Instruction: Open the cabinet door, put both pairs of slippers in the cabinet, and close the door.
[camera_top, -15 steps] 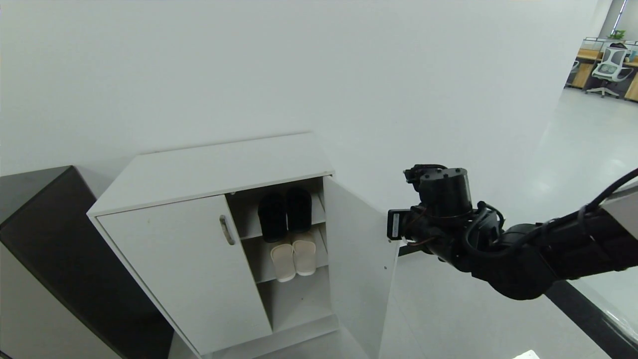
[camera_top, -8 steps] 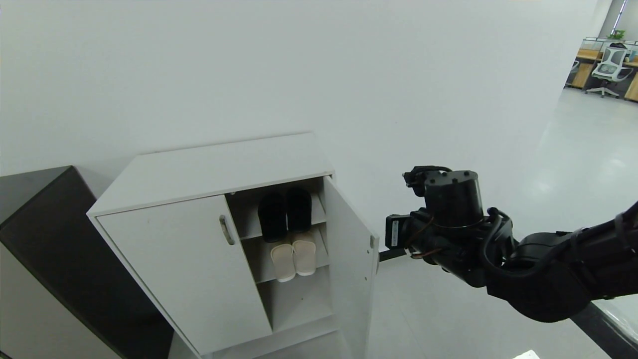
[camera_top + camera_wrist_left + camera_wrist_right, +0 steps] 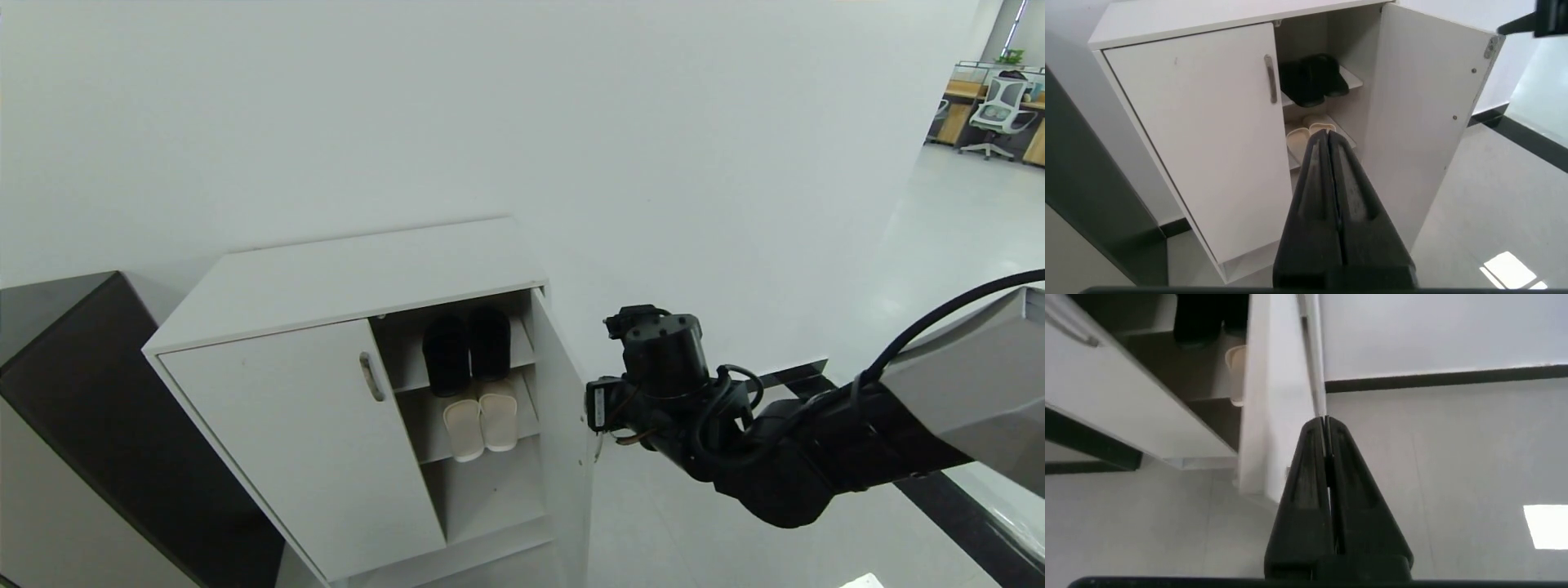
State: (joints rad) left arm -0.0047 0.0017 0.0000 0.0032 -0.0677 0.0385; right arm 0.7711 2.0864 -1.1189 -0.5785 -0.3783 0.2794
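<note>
So the right-hand door [image 3: 565, 425] has swung in a fair bit since a second ago: it was splayed wide open, and now it stands roughly square to the cabinet [image 3: 343, 269] front, nearly edge-on in the head view. The right arm [image 3: 775, 457] has come across to the left with it.

The right tool [image 3: 1327, 423] has its fingers pressed flat together with nothing between them. Its tip sits right at the door's free edge, and I can't tell for sure whether it's actually touching. The left tool [image 3: 1328, 139] is likewise closed and empty, hanging out in front of the cabinet, well clear of both doors.

Both pairs are already inside on the open right side. The black slippers [image 3: 467, 347] are side by side on the top shelf, and the white slippers [image 3: 482, 420] are side by side on the shelf just below. The bottom compartment holds nothing I can make out.

The left-hand door [image 3: 302, 441] is shut, with a metal handle [image 3: 371, 376] near its inner edge. A dark unit [image 3: 106, 408] stands just beside the cabinet on its left.
</note>
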